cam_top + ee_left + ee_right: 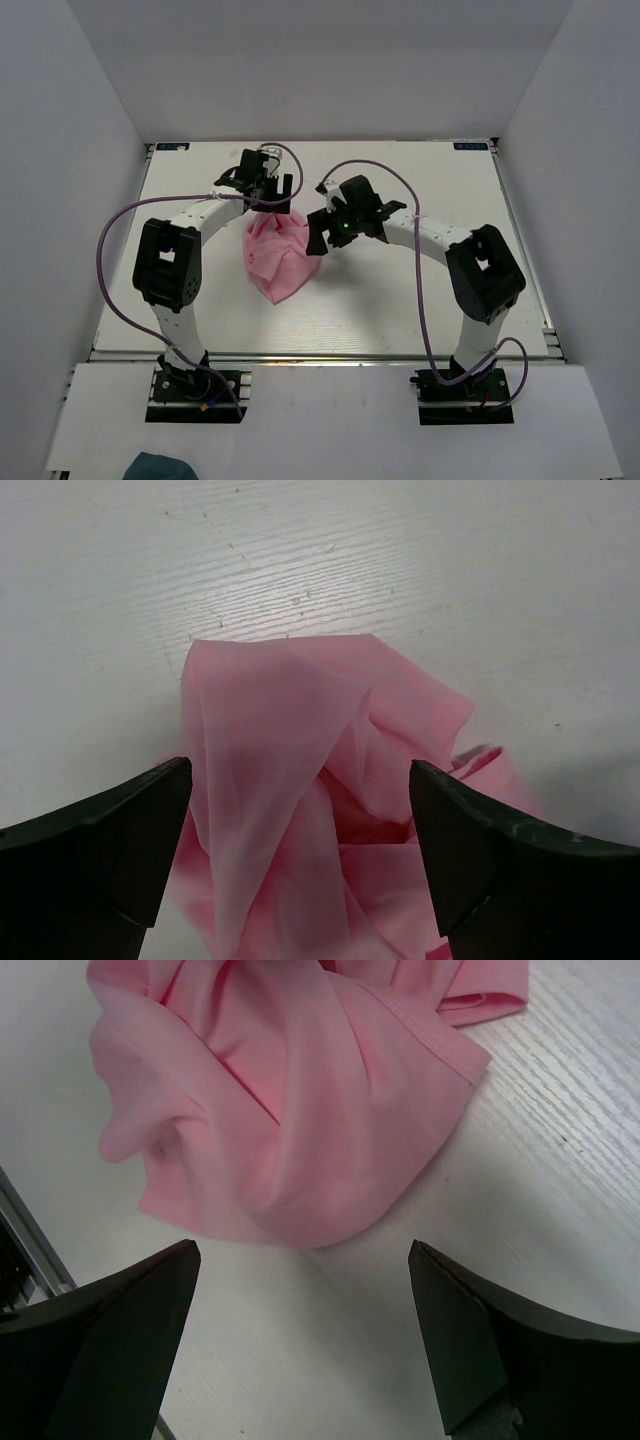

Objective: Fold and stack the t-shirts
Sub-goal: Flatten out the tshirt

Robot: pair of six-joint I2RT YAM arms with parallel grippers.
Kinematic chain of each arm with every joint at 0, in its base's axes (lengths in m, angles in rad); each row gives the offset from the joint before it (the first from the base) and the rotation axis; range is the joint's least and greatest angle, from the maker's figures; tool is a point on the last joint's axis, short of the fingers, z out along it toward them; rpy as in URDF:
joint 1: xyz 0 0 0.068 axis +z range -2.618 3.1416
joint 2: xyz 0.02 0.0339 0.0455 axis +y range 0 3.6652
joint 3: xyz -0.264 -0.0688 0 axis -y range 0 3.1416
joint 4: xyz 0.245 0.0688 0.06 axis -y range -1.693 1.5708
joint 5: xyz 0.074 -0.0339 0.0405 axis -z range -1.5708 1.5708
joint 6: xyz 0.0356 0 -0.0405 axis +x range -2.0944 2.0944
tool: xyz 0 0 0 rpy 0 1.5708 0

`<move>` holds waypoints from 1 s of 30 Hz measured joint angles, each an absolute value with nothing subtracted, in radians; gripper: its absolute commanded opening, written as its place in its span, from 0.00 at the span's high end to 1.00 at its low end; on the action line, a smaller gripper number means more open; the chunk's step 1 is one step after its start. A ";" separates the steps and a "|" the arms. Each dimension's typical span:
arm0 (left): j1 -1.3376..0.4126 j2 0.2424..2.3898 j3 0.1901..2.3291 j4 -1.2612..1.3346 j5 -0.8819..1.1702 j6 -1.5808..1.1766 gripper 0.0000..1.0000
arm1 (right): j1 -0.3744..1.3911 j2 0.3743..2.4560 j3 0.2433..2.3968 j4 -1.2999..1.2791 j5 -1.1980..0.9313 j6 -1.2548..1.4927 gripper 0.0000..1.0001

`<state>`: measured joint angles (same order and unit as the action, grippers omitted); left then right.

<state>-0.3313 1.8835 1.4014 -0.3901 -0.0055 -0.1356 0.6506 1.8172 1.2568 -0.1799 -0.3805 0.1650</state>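
Folds crumple thin pink t-shirt (pixel 275 255); left end effector (pixel 300 770), right end effector (pixel 302 1250) both spread.

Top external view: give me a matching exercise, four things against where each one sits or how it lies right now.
Things:
1. pink t-shirt
2. left gripper
3. right gripper
4. dark teal cloth

Places or states:
A. jaws open, at the right side of the heap
B. crumpled in a heap in the middle of the table
C. at the bottom edge of the view, towards the left
D. jaws open, over the far end of the heap

Pairs: 1-B, 2-D, 3-A, 4-C.
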 measured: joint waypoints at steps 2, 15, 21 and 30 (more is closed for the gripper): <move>-0.335 1.884 1.401 -0.397 -0.004 -0.121 0.00 | 0.664 1.839 1.269 -0.181 -0.373 0.174 0.09; -0.343 2.008 1.499 -0.460 -0.105 -0.104 1.00 | 0.712 1.861 1.278 -0.183 -0.348 0.180 0.09; -0.343 1.954 1.458 -0.434 -0.141 -0.119 1.00 | 0.736 1.908 1.314 -0.183 -0.273 0.175 0.40; -0.342 1.784 1.388 -0.376 -0.128 -0.133 1.00 | 0.746 1.937 1.352 -0.168 -0.183 0.187 1.00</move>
